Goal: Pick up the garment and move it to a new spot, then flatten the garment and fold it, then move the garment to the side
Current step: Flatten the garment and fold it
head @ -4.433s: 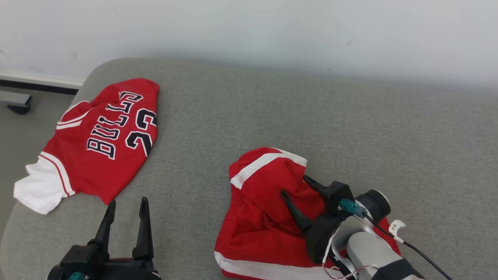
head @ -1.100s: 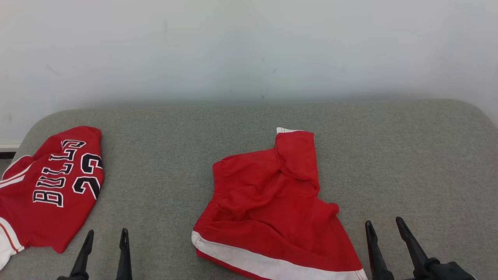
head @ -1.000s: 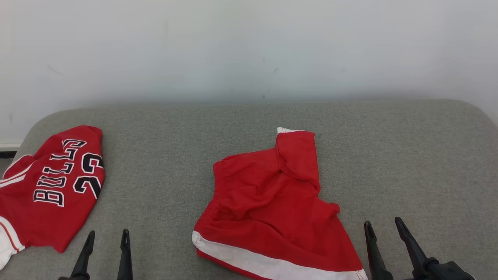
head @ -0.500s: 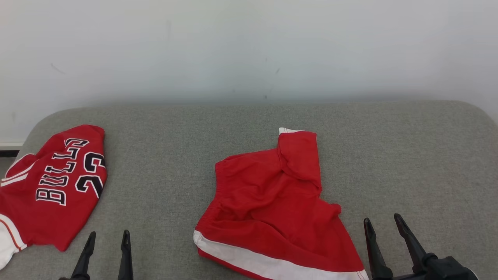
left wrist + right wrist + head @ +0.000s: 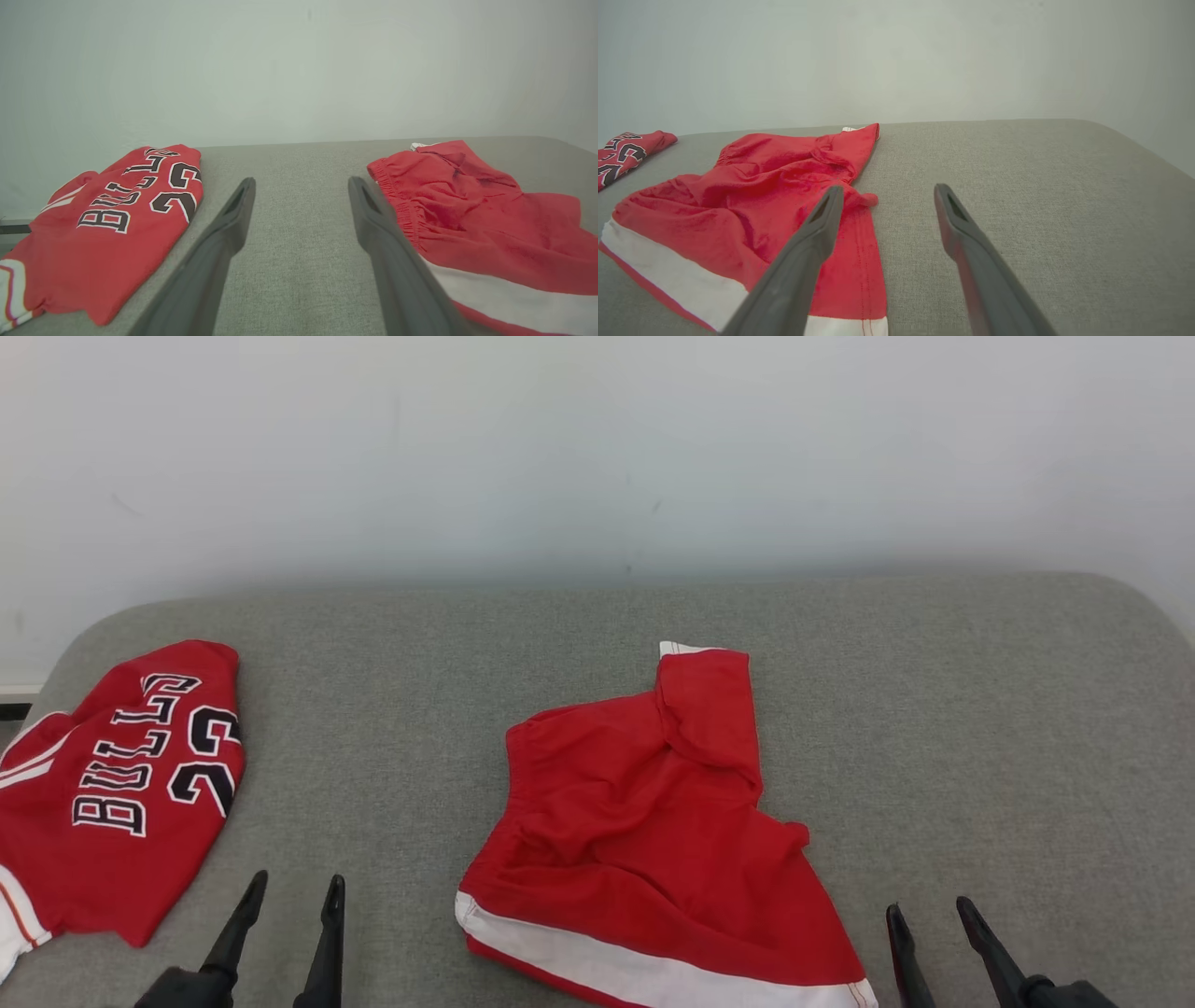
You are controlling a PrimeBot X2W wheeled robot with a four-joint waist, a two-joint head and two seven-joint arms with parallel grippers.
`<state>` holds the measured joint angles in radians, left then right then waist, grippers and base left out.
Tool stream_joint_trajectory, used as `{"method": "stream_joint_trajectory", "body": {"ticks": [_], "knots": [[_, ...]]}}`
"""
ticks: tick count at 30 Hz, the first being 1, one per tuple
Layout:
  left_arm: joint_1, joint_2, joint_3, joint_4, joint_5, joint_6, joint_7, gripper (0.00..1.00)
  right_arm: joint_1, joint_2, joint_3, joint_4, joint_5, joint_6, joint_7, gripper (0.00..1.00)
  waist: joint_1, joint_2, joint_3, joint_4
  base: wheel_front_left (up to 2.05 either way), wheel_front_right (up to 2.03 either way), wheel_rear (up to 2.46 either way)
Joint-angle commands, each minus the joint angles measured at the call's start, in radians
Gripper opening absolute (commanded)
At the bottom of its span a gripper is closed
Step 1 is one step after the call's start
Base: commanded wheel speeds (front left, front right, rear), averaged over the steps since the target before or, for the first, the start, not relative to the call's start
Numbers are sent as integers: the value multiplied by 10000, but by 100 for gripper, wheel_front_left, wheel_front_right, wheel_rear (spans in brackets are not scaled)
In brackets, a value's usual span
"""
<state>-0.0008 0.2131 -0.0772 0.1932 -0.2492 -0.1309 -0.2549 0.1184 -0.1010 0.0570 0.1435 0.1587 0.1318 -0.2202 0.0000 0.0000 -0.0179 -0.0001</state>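
The red shorts (image 5: 644, 840) lie in the middle of the grey padded table (image 5: 980, 709), straight in front of me, and I take them to be the garment I am working on. They are not flat. One leg is turned over on itself and points toward the pale wall (image 5: 597, 448), the cloth around it is rumpled, and the white-striped hem runs along the near edge. The gathered waistband faces my left. A red jersey (image 5: 121, 803) with black lettering lies well apart at the far left edge of the table. It looks as if it was put there to keep the centre free, so I leave it alone.

My left end effector (image 5: 298, 879) hangs low over bare table between the jersey and the shorts, its two fingers spread wide with nothing between them. My right end effector (image 5: 930, 905) is just off the shorts' near right corner, also spread and holding nothing. Both point away from me toward the wall, forearms drawn back near my body, one on each side of the garment. From the right wrist view the inner finger lines up with the cloth's edge, though I cannot tell whether it touches.

I judge that the flattening comes next. Standing on either side like this lets me reach the folded leg and the waistband together
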Motion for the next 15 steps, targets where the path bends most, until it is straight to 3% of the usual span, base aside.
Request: {"method": "stream_joint_trajectory", "body": {"ticks": [1,3,5,15], "knots": [[-152,131,-131,20,-137,15,25,100,123,-64,-18,73,37,-23,-16,100,0,0,72,-95,0,0,0],[-439,815,-806,290,-738,13,164,100,182,-94,60,402,110,-23,-46,100,0,0,179,-257,0,0,0],[-624,1157,-1324,503,-1096,13,273,100,187,-70,131,610,164,-23,-63,100,0,0,244,-358,0,0,0],[-1814,2388,-3918,1506,-2665,13,573,100,-304,-120,643,2100,469,-23,-123,100,0,0,638,-528,0,0,0]]}}
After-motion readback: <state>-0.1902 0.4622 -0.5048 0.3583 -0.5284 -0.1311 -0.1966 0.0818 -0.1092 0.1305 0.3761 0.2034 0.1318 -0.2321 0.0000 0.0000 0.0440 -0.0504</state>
